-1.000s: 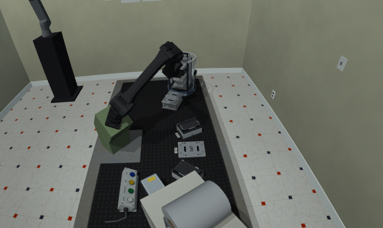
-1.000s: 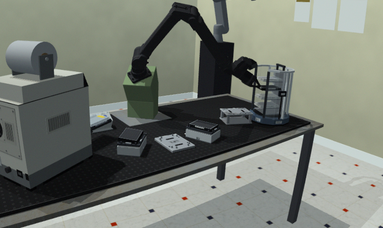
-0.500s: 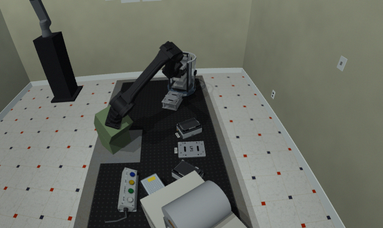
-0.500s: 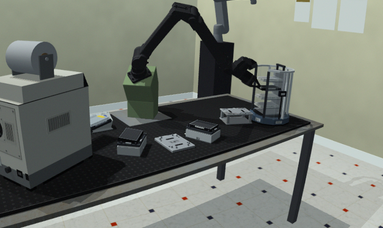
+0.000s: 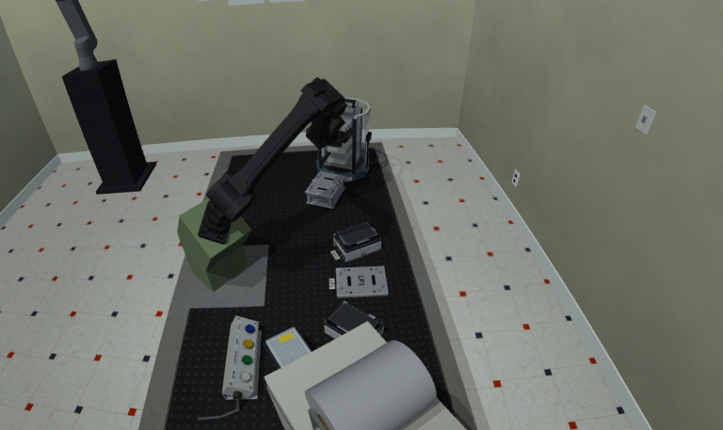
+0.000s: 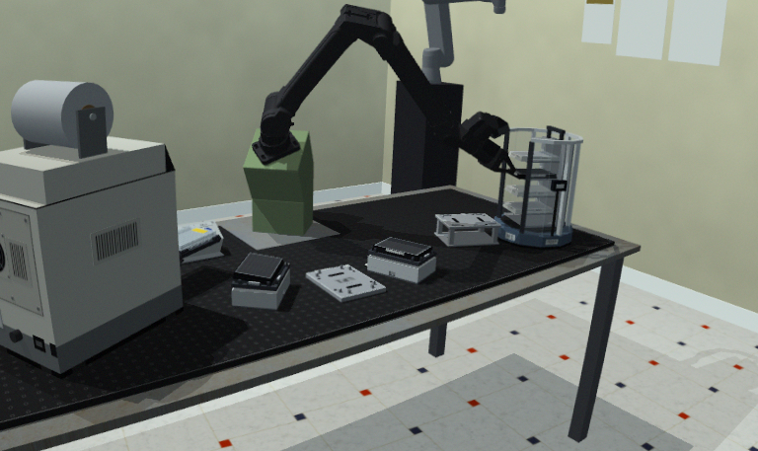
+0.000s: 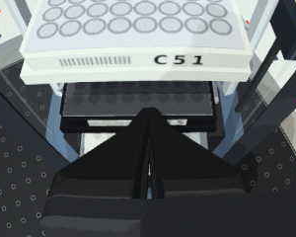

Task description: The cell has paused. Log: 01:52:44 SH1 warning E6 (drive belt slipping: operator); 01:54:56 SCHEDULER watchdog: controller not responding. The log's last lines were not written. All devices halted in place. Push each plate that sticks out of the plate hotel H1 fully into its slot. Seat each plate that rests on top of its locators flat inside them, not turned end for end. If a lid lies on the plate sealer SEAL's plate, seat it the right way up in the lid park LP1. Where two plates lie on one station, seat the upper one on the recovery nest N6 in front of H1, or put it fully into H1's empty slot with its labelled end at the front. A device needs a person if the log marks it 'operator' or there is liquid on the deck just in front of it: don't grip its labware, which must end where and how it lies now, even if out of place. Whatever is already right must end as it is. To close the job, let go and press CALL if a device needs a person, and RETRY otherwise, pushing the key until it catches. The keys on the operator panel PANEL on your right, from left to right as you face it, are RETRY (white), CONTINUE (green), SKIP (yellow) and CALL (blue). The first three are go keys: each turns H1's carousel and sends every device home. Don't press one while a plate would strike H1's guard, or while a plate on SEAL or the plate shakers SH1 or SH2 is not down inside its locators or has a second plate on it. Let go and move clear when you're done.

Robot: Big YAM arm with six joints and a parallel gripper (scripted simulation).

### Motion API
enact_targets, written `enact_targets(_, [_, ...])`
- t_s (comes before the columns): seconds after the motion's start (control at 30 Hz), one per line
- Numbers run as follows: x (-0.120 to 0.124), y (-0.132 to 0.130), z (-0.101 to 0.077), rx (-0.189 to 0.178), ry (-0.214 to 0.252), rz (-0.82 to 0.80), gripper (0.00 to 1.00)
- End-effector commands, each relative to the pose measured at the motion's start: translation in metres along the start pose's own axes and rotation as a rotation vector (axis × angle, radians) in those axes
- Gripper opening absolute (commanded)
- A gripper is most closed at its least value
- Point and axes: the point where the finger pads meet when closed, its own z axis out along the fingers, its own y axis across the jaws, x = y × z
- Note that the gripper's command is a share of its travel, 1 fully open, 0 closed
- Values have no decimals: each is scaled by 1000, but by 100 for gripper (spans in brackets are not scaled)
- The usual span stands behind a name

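Observation:
My gripper is shut and empty, its fingertips against the front end of a black plate in a middle slot of the plate hotel H1. The white plate C51 sits in the slot above it. In the exterior view my gripper reaches into H1 from the left. The recovery nest N6 stands empty in front of H1. A black plate lies on one shaker, another lies on the second shaker. The lid park LP1 is empty. The panel PANEL shows its four keys.
The plate sealer SEAL with its roll stands at the near end. A white keypad device with a yellow display lies tilted beside it. My green base stands at the table's left. A second grey arm on a black column stands on the floor.

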Motion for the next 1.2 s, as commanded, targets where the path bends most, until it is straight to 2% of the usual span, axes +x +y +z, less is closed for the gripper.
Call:
enact_targets(0.0, [-9,6,17,-6,-7,8,0])
enact_targets(0.2, [-4,0,12,7,-14,15,0])
enact_targets(0.23, [13,8,5,-6,7,12,0])
enact_targets(0.33, [20,3,1,0,12,15,0])
enact_targets(0.43, [18,-2,-2,7,8,16,0])
enact_targets(0.5, [2,-15,-11,25,-19,18,0])
enact_targets(0.83, [11,-14,-25,24,-17,6,0])
enact_targets(1.0, [25,-5,-25,11,0,1,0])
enact_targets(1.07, [15,-14,-33,25,-18,4,0])
enact_targets(1.17, [18,-14,-37,25,-18,4,0])
